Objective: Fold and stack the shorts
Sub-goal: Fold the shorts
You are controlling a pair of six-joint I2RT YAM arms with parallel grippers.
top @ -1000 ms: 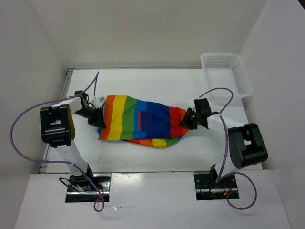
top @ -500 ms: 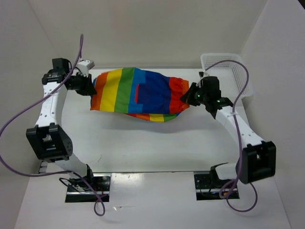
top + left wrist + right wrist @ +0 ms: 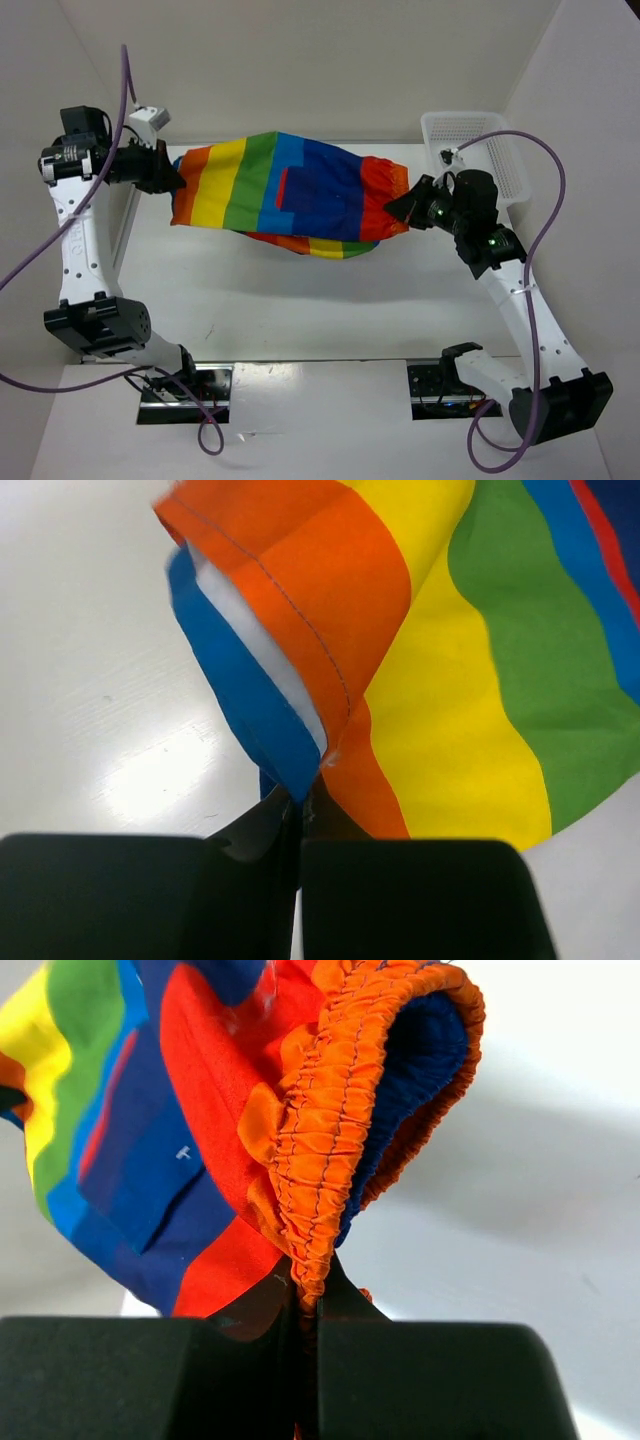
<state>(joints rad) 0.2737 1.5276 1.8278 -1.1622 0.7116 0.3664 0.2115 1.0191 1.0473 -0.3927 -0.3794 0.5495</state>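
Above the white table (image 3: 300, 300) we stretch the soft rainbow-striped shorts (image 3: 290, 190), left gripper (image 3: 172, 178) pinching the orange hem (image 3: 300, 610), right gripper (image 3: 398, 208) clamping the elastic waistband (image 3: 320, 1160), likely to flatten them for folding.

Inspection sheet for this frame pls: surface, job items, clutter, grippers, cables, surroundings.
Surface: white table, faint scuffs.
Job's things: rainbow-striped shorts stretched between both grippers, a lower fold hanging beneath.
Clutter: white mesh basket at the far right corner, apart from the shorts.
Grippers: left gripper jaws shut on the leg hem; right gripper jaws shut on the elastic waistband.
Cables: purple cables loop off each arm, clear of the shorts.
Surroundings: white walls on three sides; nothing else seen.
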